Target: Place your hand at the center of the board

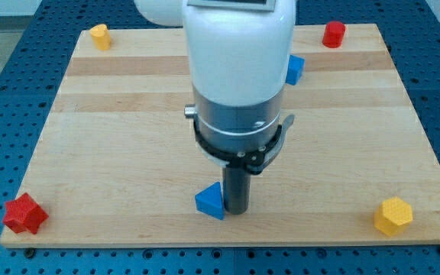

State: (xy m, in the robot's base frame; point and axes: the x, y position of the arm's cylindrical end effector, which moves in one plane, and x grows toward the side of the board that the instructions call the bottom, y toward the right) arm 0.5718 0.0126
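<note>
The wooden board [113, 130] fills most of the view. My arm comes down from the view's top and ends in a dark rod. My tip [236, 211] rests on the board near the bottom edge, a little right of the middle. A blue triangular block [210, 201] lies right against the tip's left side. A second blue block [294, 69] shows partly behind the arm at the upper right.
A yellow block [99, 36] sits at the top left corner and a red block [333, 33] at the top right. A red star-like block [24, 214] sits at the bottom left corner and a yellow hexagonal block [393, 215] at the bottom right.
</note>
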